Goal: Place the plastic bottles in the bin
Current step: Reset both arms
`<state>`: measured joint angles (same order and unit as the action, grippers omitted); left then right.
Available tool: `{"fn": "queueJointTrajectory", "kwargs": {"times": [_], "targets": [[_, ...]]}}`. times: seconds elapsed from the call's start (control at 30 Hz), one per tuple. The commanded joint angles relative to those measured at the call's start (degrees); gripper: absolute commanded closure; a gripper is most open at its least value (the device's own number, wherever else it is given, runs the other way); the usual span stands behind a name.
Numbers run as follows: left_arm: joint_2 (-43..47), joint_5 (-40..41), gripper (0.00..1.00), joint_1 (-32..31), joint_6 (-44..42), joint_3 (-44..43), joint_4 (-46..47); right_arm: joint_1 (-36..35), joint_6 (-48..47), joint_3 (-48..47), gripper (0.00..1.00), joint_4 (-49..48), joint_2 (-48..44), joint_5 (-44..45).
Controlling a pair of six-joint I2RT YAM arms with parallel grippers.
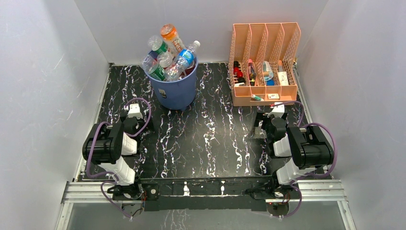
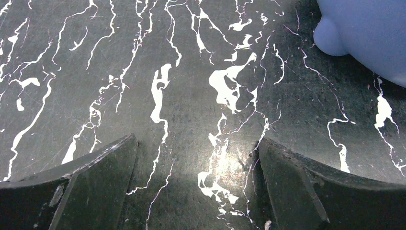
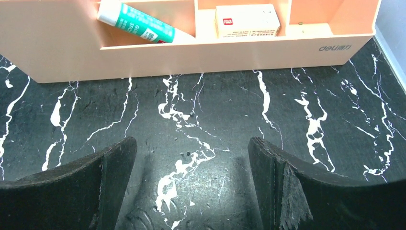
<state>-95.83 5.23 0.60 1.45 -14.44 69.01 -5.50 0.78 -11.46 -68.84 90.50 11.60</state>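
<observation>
Several plastic bottles point(image 1: 168, 57) are heaped in the round blue bin point(image 1: 176, 90) at the back left of the table, clear ones and an orange one sticking up above its rim. A corner of the bin point(image 2: 368, 33) shows at the top right of the left wrist view. My left gripper point(image 1: 134, 111) rests low over the dark marbled tabletop, short of the bin and to its left, open with only bare table between its fingers point(image 2: 95, 187). My right gripper point(image 1: 276, 111) is also open and holds nothing, its fingers point(image 3: 287, 187) just in front of the organizer.
A peach slotted file organizer point(image 1: 264, 64) stands at the back right, holding small bottles, a green-and-white tube point(image 3: 143, 28) and a small white box point(image 3: 246, 20). White walls close in the table on the left, back and right. The metal rail point(image 1: 206, 190) runs along the near edge.
</observation>
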Motion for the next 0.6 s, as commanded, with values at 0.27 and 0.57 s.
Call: {"fn": "queueJointTrajectory", "kwargs": {"times": [0.27, 0.57], "targets": [[-0.2, -2.4, 0.02, 0.1, -0.5, -0.9, 2.0, 0.4, -0.6, -1.4, 0.02, -1.2, 0.2, -0.7], [-0.1, -2.5, 0.02, 0.2, -0.5, -1.0, 1.6, 0.5, -0.6, -1.4, 0.02, -1.2, 0.2, -0.7]]}}
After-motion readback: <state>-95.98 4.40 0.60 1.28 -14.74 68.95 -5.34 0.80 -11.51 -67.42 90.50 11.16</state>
